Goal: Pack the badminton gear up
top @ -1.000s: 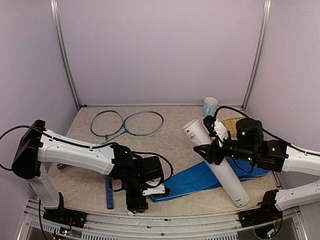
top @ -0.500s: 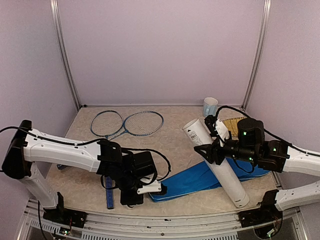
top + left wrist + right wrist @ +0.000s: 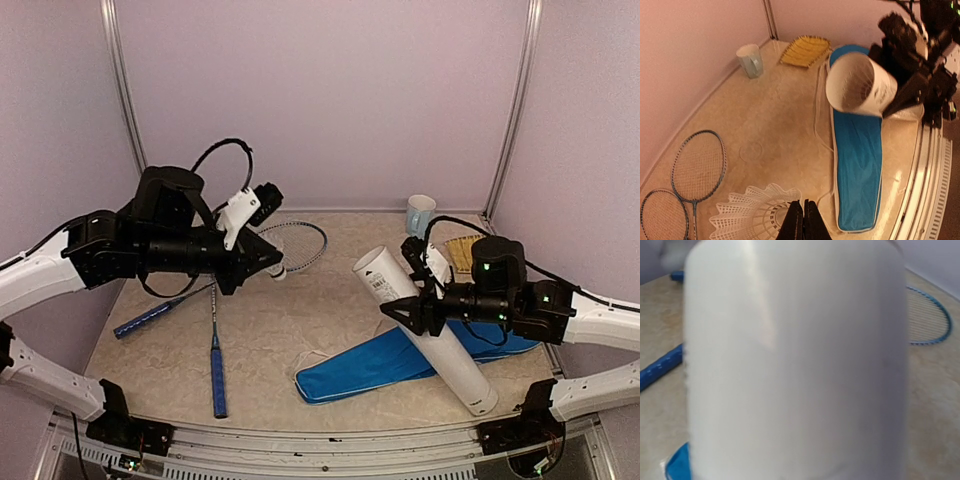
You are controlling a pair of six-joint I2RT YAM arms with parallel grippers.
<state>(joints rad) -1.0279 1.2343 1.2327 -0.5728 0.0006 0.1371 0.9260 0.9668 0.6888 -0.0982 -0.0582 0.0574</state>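
Your left gripper (image 3: 802, 210) is pinched tight on a white feather shuttlecock (image 3: 752, 212) and holds it in the air above the back left of the table (image 3: 280, 330). Its feather skirt fans out beside the closed fingertips. Your right gripper (image 3: 418, 312) is clamped around the long white tube (image 3: 455, 365), gripping it partway along. The tube slants, with its open mouth lifted and facing the left arm and its lower end down near the front edge. It crosses over the blue racket cover (image 3: 365, 362), which lies flat on the table. The two rackets (image 3: 216, 370) lie on the left, heads toward the back wall. A pale blue mug (image 3: 420, 212) and a straw-coloured brush (image 3: 463, 250) sit in the back right corner.
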